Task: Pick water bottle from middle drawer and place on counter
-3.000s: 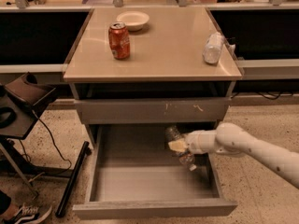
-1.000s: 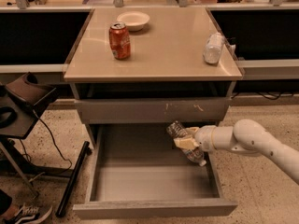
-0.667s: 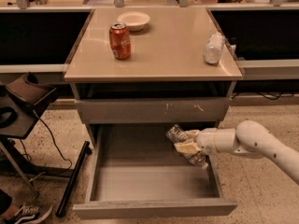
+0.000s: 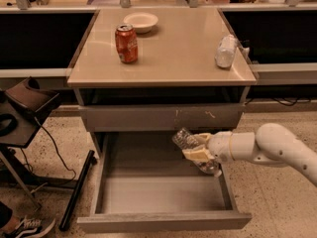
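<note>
**A:** Where is the water bottle?

**B:** Going from the left, a red can (image 4: pixel 127 44) and a white bowl (image 4: pixel 140 22) sit on the beige surface (image 4: pixel 173 66). Below it the drawer (image 4: pixel 148 195) is pulled out, and its grey floor is bare. The water bottle (image 4: pixel 184 139) is over the drawer's right rear part. It is tilted, with one end pointing up and left, and it looks clear of the floor. The lower right end carries the cap.

**A:** How will it handle?

**B:** I'd judge it light. It is thin, clear, crinkly plastic, so it gives under pressure and is probably a bit slick. Too hard a squeeze would buckle it, and too soft a one could let it slide or swivel. The best hold is across the middle of the body, where the weight balances.

**A:** And the jaws?

**B:** The gripper (image 4: pixel 199 154) is at the drawer's right side, just below the bottle's upper end. Its jaws are drawn in narrow around the bottle's middle and hold it, with an end sticking out on either side. I see them touching nothing else.

**A:** Anything further right?

**B:** A pale bottle (image 4: pixel 225 51) rests near the surface's right edge, and the white arm (image 4: pixel 277 145) reaches in from the right. The open middle of the surface looks like the safest place to put the bottle down.
</note>
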Controlling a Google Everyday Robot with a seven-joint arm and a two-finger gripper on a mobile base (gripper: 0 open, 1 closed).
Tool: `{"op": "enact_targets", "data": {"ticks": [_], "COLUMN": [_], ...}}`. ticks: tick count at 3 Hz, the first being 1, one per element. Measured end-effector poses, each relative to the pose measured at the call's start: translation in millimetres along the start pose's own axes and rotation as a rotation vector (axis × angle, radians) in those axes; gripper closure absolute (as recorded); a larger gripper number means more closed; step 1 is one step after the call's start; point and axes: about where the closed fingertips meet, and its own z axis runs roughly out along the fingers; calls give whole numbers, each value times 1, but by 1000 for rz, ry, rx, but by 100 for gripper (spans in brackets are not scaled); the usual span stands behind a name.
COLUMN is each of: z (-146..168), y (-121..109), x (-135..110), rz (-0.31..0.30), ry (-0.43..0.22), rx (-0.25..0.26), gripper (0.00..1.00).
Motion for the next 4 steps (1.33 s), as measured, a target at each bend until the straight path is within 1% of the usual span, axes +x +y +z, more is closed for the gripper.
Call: {"op": "enact_targets", "data": {"ticks": [1, 2, 3, 4], "z": [-48, -88, -108, -108], "y": [54, 70, 84, 85], "x": [-89, -189, -242, -242], "rz": [-95, -179, -264, -265], "ry": [-34, -49, -23, -22], "rx": [52, 156, 218, 218], "gripper": [100, 100, 100, 100]}}
